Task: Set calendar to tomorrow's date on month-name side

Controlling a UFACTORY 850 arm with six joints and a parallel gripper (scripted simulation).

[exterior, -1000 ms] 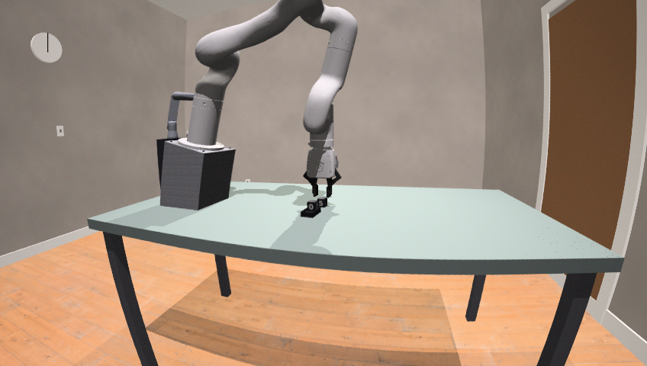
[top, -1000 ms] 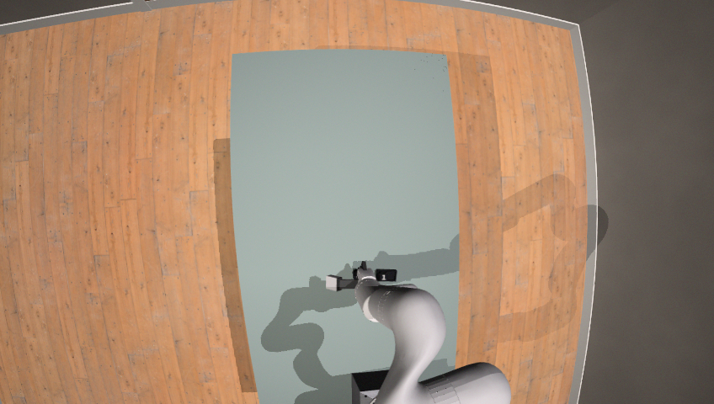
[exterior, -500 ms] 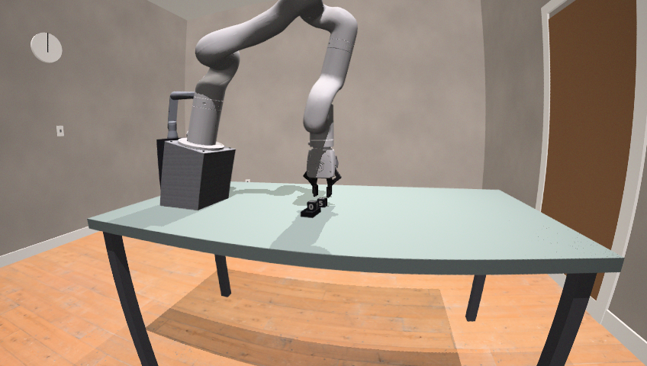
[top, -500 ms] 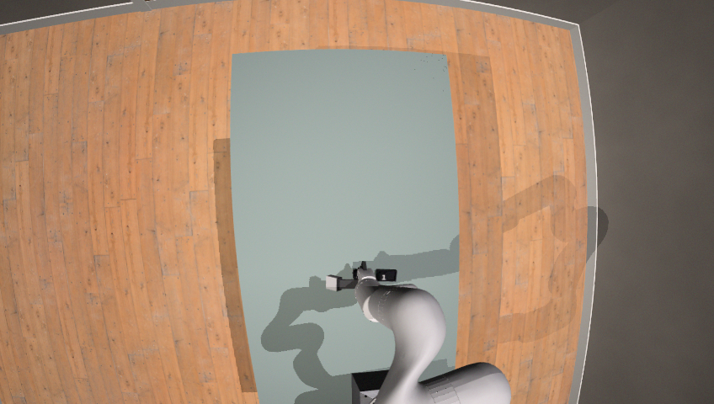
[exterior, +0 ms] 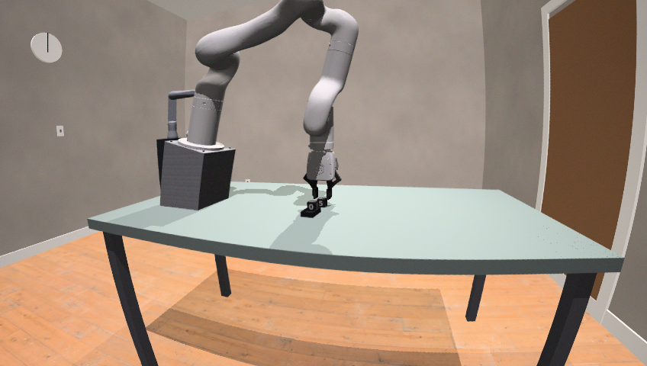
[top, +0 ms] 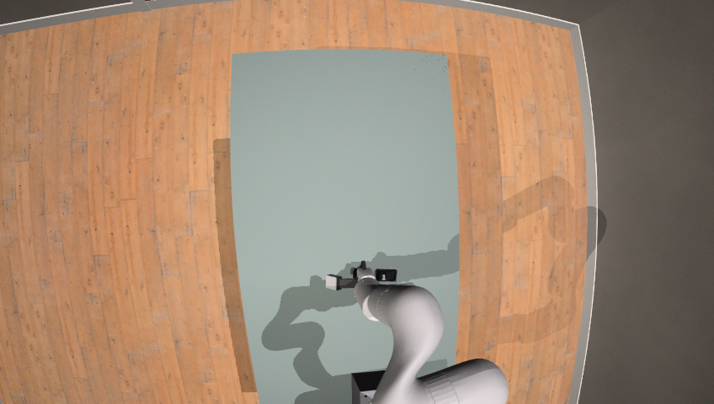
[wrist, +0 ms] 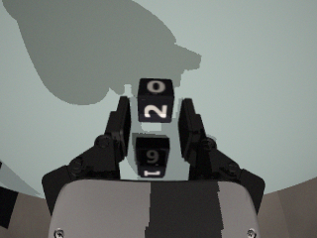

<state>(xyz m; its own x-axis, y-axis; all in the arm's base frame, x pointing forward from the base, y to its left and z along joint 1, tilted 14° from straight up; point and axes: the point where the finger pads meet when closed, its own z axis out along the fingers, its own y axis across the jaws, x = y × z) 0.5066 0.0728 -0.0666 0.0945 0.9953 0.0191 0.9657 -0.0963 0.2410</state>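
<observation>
arm [top: 412, 312] [exterior: 259, 33] — cut off, exterior's top edge | pedestal [top: 356, 384] [exterior: 181, 178] — cut off, top view's bottom edge | tray [top: 393, 279] [exterior: 310, 213] lettering — illegible

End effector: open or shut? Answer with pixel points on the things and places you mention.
The end effector [top: 359, 270] [exterior: 322, 195] [wrist: 155, 110] is open, partway: its fingers stand apart in the wrist view, with tabletop [top: 345, 150] [exterior: 408, 226] [wrist: 258, 99] showing just inside each one.

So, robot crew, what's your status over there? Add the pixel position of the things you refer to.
Gripper [top: 361, 270] [exterior: 322, 197] [wrist: 155, 110] part open, holding nothing. Cube facing 0 [top: 383, 276] [exterior: 310, 207] on the tray [top: 394, 275] [exterior: 309, 213]; cube facing 5 [exterior: 321, 203] apparently off it, below the fingers. No obstruction seen.
</observation>
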